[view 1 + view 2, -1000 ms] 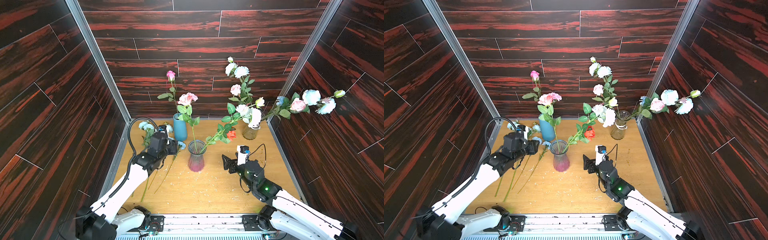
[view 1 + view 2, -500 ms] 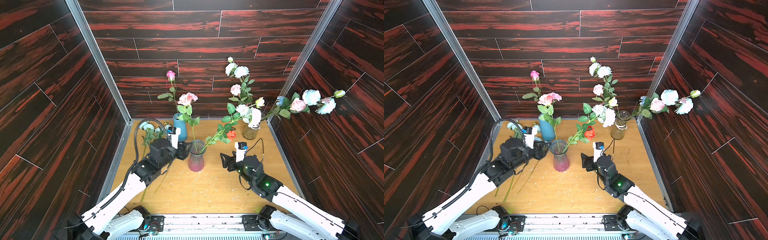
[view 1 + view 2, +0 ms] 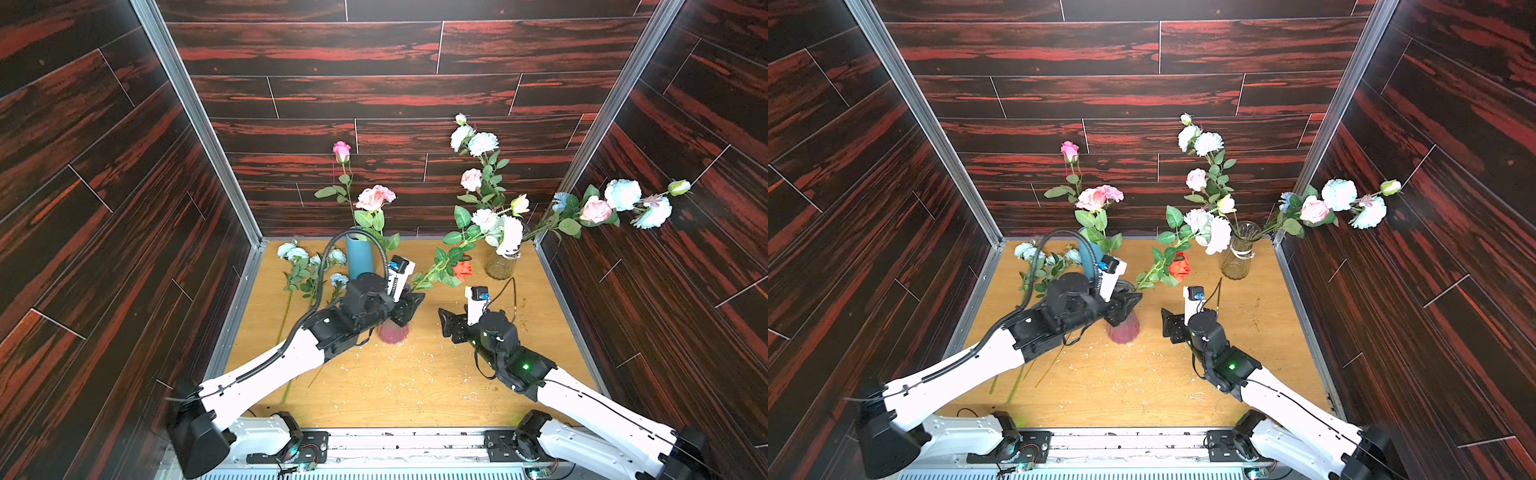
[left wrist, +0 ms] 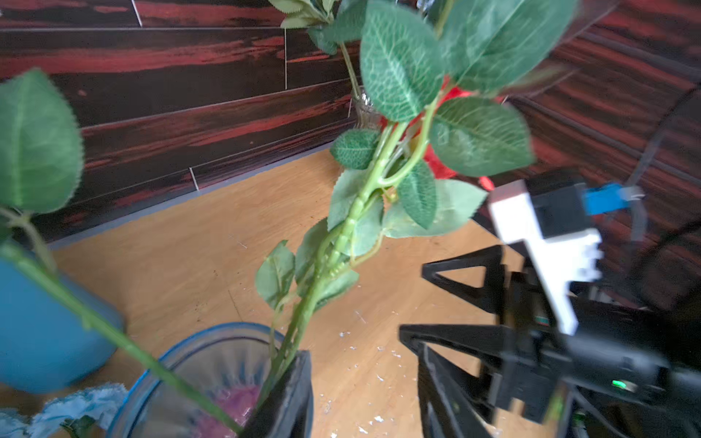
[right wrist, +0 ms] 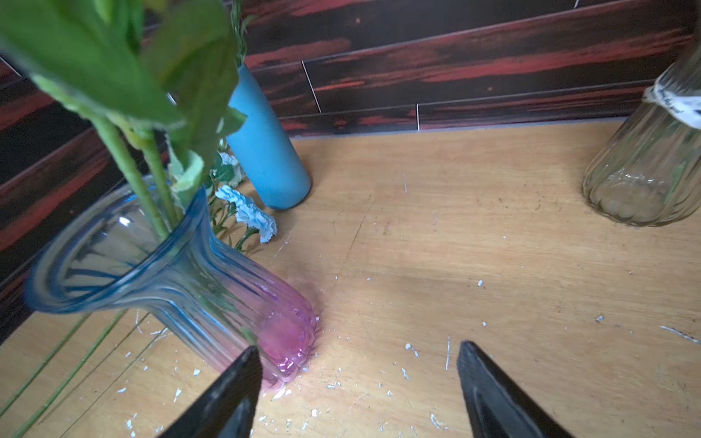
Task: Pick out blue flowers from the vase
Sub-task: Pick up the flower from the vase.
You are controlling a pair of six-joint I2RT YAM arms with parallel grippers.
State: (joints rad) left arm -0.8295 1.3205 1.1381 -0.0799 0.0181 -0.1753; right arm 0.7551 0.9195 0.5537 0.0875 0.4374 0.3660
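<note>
Left arm (image 3: pixel 270 374) reached pink vase (image 3: pixel 392 332), leafy stems (image 4: pixel 343 235) inside

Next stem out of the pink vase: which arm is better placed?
Left, probably. The left gripper is at the vase mouth beside the leaning stems; the right gripper hangs open, raised beside the vase.

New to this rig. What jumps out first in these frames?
The sprawling mixed bouquet in the clear glass vase at the back right, with blooms stretching toward the right wall. Next, the blue flowers lying along the table's left edge. The left gripper sits at the mouth of the pink-bottomed glass vase mid-table, with the right gripper open beside it.
</note>
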